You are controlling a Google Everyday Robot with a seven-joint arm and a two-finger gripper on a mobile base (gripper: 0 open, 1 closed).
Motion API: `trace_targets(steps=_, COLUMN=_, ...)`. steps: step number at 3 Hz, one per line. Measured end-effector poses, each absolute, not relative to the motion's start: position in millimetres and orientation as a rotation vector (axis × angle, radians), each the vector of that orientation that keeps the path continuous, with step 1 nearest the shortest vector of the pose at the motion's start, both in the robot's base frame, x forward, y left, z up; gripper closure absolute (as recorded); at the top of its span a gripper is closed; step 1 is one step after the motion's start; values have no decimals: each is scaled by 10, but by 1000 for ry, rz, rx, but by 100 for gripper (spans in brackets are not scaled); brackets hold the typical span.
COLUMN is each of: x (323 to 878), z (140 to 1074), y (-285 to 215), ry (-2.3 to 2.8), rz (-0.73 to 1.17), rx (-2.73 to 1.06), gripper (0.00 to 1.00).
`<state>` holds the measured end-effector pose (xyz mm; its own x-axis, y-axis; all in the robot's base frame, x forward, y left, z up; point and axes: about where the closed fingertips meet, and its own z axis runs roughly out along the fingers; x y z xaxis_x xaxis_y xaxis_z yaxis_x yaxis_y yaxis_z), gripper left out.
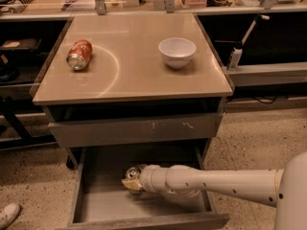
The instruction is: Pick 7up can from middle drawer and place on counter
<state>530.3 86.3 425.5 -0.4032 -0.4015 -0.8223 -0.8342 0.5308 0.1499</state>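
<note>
The middle drawer (103, 202) is pulled open low at the front of the grey cabinet, its flat grey floor showing. The 7up can (133, 173) stands inside it near the middle, silver top up. My gripper (132, 183) reaches in from the right on the white arm and sits right at the can, its fingers around the can's lower part. The can's body is mostly hidden behind the gripper. The counter (132, 66) is the glossy beige top above, with a pale arc mark.
An orange-red can (79, 54) lies on its side at the counter's left. A white bowl (177, 51) stands at its right. A drawer with a pale-scratched front (139, 128) sits slightly open above the middle drawer. A shoe (8, 214) is at the floor's bottom left.
</note>
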Motion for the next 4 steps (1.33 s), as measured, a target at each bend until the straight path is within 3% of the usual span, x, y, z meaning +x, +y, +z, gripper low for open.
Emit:
trace_targets(steps=1, x=5303, z=4257, y=863, ry=2011, rz=726, rx=-1001, gripper=89)
trace_targets(steps=2, x=5293, z=4514, y=863, ry=1993, rz=736, rx=-997, gripper=100)
trace_targets(steps=4, x=5015, z=5328, y=763, ry=2045, rz=720, rx=-899, gripper=100)
